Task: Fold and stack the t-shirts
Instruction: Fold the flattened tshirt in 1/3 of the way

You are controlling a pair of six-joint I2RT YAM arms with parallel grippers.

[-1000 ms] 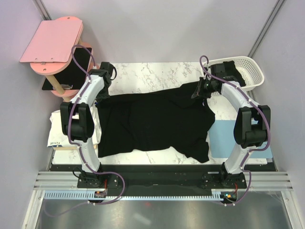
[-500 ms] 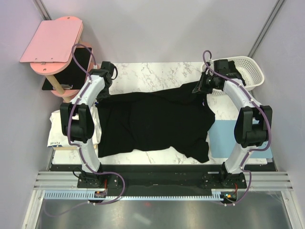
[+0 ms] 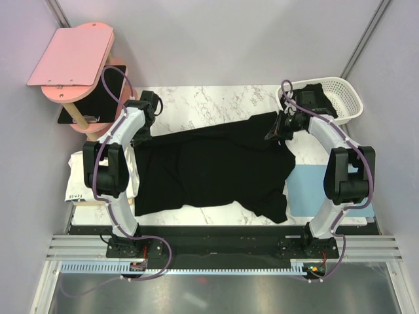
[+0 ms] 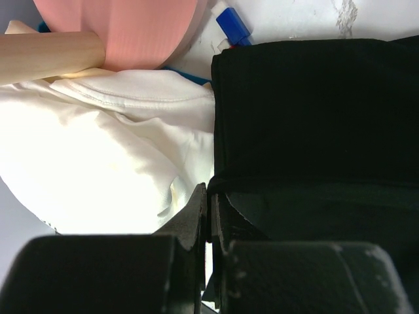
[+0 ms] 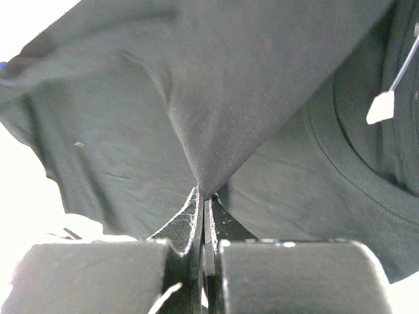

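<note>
A black t-shirt [image 3: 209, 170] lies spread across the marble table, its far edge held up by both arms. My left gripper [image 3: 139, 136] is shut on the shirt's far left edge [image 4: 314, 118], at the table's left side. My right gripper [image 3: 272, 134] is shut on a pinched fold of the shirt's far right part [image 5: 216, 98] and holds it above the cloth. A white t-shirt [image 3: 82, 173] lies folded at the left edge, also in the left wrist view [image 4: 98, 150]. More dark clothing sits in the white basket [image 3: 347, 98].
A pink round stand [image 3: 72, 62] with a wooden post and a black tablet stands at the far left. A light blue mat [image 3: 314, 193] lies at the right front. A blue-capped object [image 4: 232, 26] lies near the stand's base.
My right gripper has moved slightly forward with the pinched fold. My left gripper has shifted slightly forward, still shut on the far left edge.
</note>
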